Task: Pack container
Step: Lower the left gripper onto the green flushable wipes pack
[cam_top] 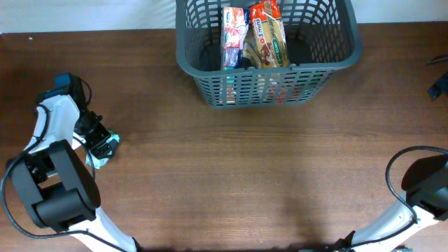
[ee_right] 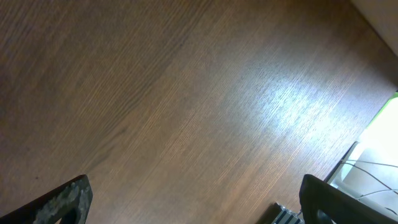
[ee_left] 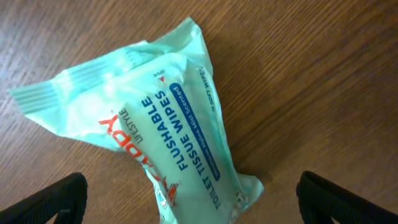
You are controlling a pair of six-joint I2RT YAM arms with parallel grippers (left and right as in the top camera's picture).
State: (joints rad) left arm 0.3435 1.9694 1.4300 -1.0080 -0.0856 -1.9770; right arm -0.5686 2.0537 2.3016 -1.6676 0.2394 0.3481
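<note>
We note the left gripper spread wide and holding nothing, hovering over a pale green pack of flushable wipes that lies on the wooden table, left side. The right gripper is likewise wide open and empty, over wood grain at the right. The container sits at the far middle of the table, well apart from both grippers. Two snack packets stand inside it.

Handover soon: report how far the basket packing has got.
Done: a white packet and a red packet sit in the container. In hand: the open left gripper hovers over the wipes pack on the table. Left: grip it, drop it in; right gripper open, empty.
</note>
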